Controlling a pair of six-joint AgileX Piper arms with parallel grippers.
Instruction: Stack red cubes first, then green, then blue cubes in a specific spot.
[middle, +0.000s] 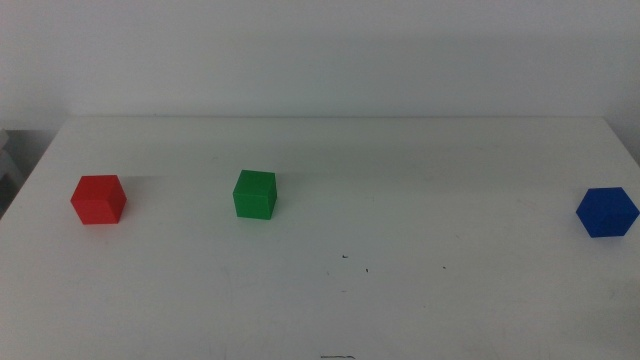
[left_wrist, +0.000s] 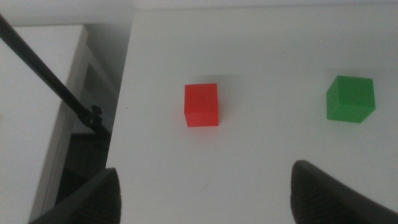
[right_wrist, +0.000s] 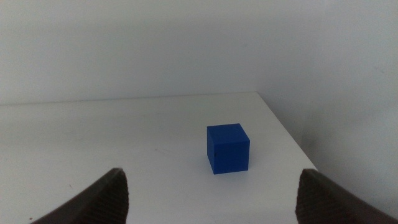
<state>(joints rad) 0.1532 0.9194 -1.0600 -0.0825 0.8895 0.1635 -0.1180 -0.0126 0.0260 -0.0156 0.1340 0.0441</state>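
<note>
White table (middle: 400, 300), one red cube (middle: 98, 199), one green cube (middle: 255, 194), one blue cube (middle: 606, 212)

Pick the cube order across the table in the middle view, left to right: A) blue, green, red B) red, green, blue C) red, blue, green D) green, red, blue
B: in the middle view the red cube sits far left, the green cube left of centre, and the blue cube near the right edge, all apart and unstacked.

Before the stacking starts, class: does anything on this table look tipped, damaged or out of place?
Nothing stands out. The red cube, green cube and blue cube sit flat, apart and intact on the white table, apart from a few tiny dark specks.
</note>
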